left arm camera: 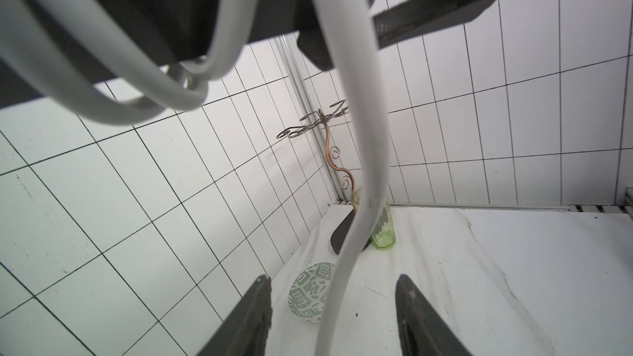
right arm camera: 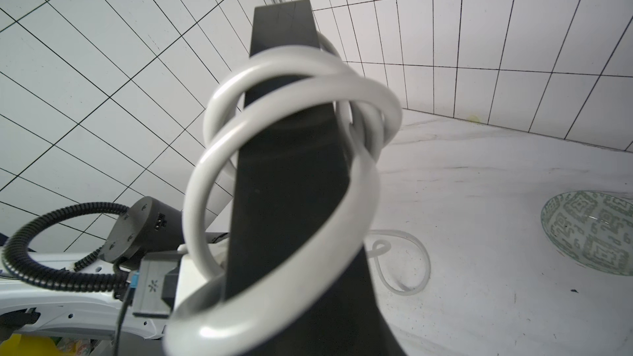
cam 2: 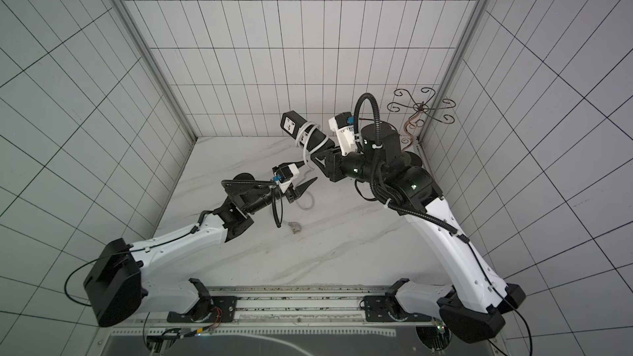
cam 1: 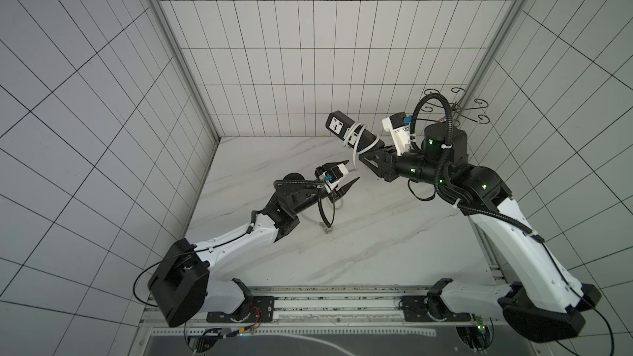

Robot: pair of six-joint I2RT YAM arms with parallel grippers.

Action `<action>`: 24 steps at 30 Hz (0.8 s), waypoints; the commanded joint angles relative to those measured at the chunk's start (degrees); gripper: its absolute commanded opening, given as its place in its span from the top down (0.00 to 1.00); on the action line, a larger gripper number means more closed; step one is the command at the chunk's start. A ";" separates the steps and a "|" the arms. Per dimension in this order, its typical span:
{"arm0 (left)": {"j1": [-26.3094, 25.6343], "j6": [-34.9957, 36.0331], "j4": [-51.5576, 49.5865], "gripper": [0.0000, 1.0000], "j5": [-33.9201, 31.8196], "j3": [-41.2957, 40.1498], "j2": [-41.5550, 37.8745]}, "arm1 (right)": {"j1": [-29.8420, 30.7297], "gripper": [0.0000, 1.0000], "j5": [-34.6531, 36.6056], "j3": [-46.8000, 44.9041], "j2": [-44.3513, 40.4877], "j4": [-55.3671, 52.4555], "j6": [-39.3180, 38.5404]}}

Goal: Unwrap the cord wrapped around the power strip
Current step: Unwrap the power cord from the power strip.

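In both top views the power strip (cam 1: 349,130) is held aloft over the table (cam 1: 376,241), clamped at one end by the right gripper (cam 1: 368,157), cord (cam 1: 356,135) coiled round it. In the left wrist view the left gripper (left arm camera: 334,316) is seen parted around the hanging cord, not pinching. In the right wrist view loose, springy, smooth loops are shown; the free strand below is judged the best hold.
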 commanded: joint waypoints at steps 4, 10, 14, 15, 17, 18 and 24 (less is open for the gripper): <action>-0.15 1.81 4.85 0.65 -0.84 2.07 4.47 | -0.33 1.00 -0.95 5.28 -2.43 5.55 0.70; -0.17 2.10 5.22 1.00 -0.11 1.56 4.57 | -0.42 1.00 0.40 6.66 -1.59 3.98 0.00; -0.18 2.42 2.70 1.00 0.15 1.03 1.58 | -1.07 1.00 3.66 6.76 -1.14 3.29 -0.74; -0.12 2.30 1.50 1.00 0.06 0.94 0.24 | -1.41 1.00 4.81 6.79 -0.96 2.86 -1.02; -0.15 1.57 -1.72 1.00 -0.03 0.91 -3.01 | -2.12 1.00 7.16 6.82 -0.45 1.30 -2.02; -0.18 1.59 -4.40 1.00 -0.10 1.14 -4.67 | -2.58 1.00 8.61 6.40 -0.34 0.19 -2.73; 6.39 -1.04 -20.86 1.00 6.46 4.05 -12.21 | -3.54 1.00 13.23 -0.28 -1.47 -3.80 -6.30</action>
